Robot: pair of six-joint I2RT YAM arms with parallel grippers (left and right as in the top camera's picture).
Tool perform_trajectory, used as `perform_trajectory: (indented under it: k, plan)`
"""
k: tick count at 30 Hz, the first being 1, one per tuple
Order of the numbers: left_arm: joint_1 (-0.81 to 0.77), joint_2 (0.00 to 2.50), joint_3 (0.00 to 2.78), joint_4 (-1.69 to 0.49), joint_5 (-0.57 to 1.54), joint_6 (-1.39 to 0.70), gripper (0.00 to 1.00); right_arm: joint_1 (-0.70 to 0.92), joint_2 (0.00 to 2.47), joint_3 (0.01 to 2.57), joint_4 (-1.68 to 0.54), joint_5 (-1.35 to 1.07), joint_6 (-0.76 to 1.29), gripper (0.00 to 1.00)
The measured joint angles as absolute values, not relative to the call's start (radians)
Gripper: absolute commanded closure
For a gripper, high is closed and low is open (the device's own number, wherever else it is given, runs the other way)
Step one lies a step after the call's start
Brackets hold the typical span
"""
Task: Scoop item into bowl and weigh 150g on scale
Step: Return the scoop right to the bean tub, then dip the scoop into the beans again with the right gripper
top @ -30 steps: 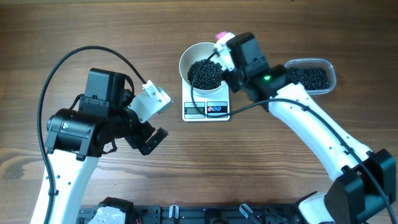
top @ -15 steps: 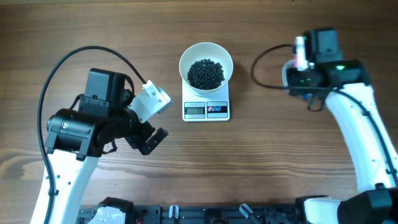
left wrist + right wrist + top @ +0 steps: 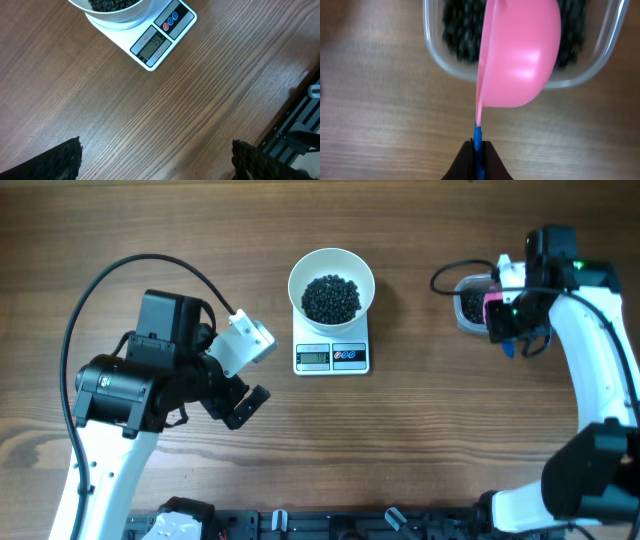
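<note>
The white bowl (image 3: 297, 280) stands on the white scale (image 3: 345, 365) at the table's middle back, holding a heap of black beads (image 3: 331, 298). My right gripper (image 3: 497, 330) is at the far right, shut on the blue handle (image 3: 478, 137) of a pink scoop (image 3: 520, 60). The scoop's cup hangs tilted over a clear tub (image 3: 440, 65) of more beads (image 3: 457, 40). My left gripper (image 3: 243, 406) is open and empty over bare wood, left of and in front of the scale (image 3: 160, 37). Its fingertips (image 3: 62, 160) stand wide apart, with the bowl (image 3: 117, 15) at that view's top.
The right arm hides most of the clear tub (image 3: 466, 300) from above. A black cable (image 3: 445, 275) loops beside it. A black rail (image 3: 330, 525) runs along the front table edge and also shows as a dark rail (image 3: 300, 125) at the right.
My right arm has swung from over the bowl to the far right, carrying the scoop to the tub. The left arm has not moved.
</note>
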State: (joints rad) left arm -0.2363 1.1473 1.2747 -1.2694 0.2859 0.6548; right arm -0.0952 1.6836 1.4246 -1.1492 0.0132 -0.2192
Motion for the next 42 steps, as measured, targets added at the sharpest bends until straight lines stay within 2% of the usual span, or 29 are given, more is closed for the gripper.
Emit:
perform_trajectory:
  k: [5,13,21,26,42]
  plan:
    - [-0.236,1.147,1.275,-1.27,0.286,0.657,0.0,-0.095,1.765,1.539,-1.174,0.07,-0.284,0.96]
    - [-0.236,1.147,1.275,-1.269,0.286,0.658,0.0,-0.095,1.901,1.546,-1.214,0.193,-0.367,0.96]
    - [-0.236,1.148,1.275,-1.269,0.286,0.658,0.0,-0.095,1.908,1.556,-1.196,0.239,-0.4,0.96]
    - [-0.236,1.148,1.275,-1.269,0.286,0.658,0.0,-0.095,1.91,1.666,-1.196,0.257,-0.426,0.96]
    - [-0.236,1.148,1.275,-1.269,0.286,0.658,0.0,-0.095,1.964,1.667,-1.255,0.349,-0.493,0.96]
